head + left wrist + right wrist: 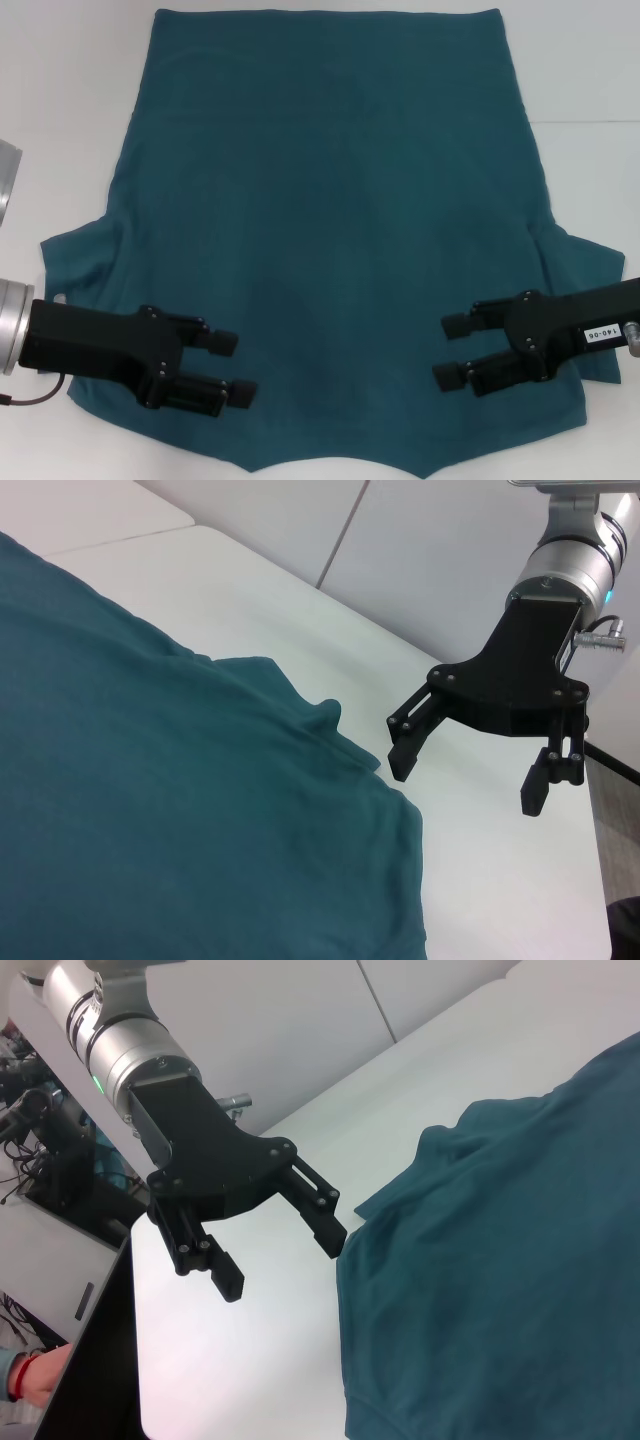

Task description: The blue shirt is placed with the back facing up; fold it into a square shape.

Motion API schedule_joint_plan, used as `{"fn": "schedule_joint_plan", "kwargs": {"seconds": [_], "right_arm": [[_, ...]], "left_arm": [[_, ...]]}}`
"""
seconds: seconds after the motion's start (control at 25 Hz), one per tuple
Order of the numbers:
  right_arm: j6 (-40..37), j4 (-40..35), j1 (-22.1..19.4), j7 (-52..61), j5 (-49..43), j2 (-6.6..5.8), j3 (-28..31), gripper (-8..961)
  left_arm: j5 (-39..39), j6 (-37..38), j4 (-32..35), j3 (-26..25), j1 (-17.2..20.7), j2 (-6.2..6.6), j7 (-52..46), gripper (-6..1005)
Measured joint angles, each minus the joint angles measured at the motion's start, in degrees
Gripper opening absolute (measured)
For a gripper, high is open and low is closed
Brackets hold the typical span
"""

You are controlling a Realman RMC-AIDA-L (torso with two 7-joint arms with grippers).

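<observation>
Shirt position first: the large dark teal-blue short-sleeved cotton shirt (330,220) lies spread flat on the white table (60,120) with its plain back up, collar end nearest me and hem at the far edge, one sleeve (75,255) out toward my left side and the other sleeve (585,255) toward my right. My left gripper (232,367) hangs over the near-left part of the cloth, fingers pointing inward with the two black fingers apart and holding nothing. My right gripper (455,350) mirrors it over the near-right part, likewise spread and empty; the wrist views show each gripper clear of the fabric, above the shoulder edge. No fold has been made yet, so I judge the step in hand to be taking hold of the two shoulder regions. To do this well, I should lower both grippers at the same rate, pinch at matching points on either side of the collar, and catch both layers of cloth. Uneven grips would likely skew the fold line and spoil the square.
</observation>
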Motion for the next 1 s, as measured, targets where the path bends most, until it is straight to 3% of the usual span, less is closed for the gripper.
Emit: {"fn": "schedule_joint_plan", "kwargs": {"seconds": [0.68,1.0], "right_arm": [[-0.24,0.0,0.05,0.27,0.26,-0.08,0.62,936],[8.02,-0.01,1.88,15.6,1.08,-0.49,4.91,933]], "left_arm": [[-0.23,0.28,0.0,-0.5,-0.05,0.13,-0.39,791],[-0.29,-6.1,-1.02,-6.71,-0.09,1.58,-14.51,792]]}}
